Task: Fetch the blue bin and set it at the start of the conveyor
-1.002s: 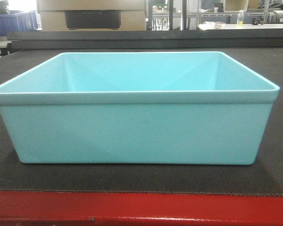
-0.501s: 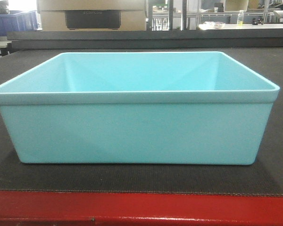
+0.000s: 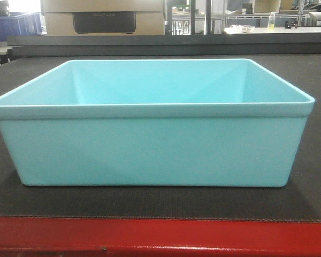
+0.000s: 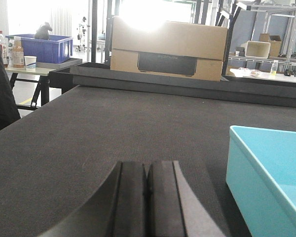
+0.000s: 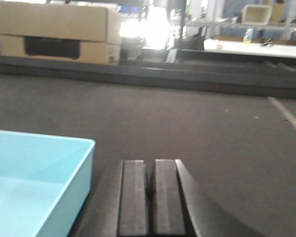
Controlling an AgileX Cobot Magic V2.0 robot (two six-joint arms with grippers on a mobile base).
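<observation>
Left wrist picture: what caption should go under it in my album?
Shut left gripper beside the blue bin on the dark conveyor start.

The left gripper (image 4: 148, 197) shows 2 flat, matte black rectangular fingers (image 4: 131, 202) set on a smooth dark grey housing that flares out in curves on both sides. The right gripper (image 5: 148, 197) looks alike: 2 dark grey-black slab fingers (image 5: 134, 197), softly blurred, on the same curved housing.

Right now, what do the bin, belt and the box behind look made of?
Blue bin: looks like moulded plastic, smooth semi-matte walls, rounded corners, one-piece rim. Conveyor start: dark, finely textured matte surface, probably rubber or woven fabric; its front edge is glossy red, paint or plastic, can't tell. Box: brown corrugated cardboard by its dull tan faces.
</observation>
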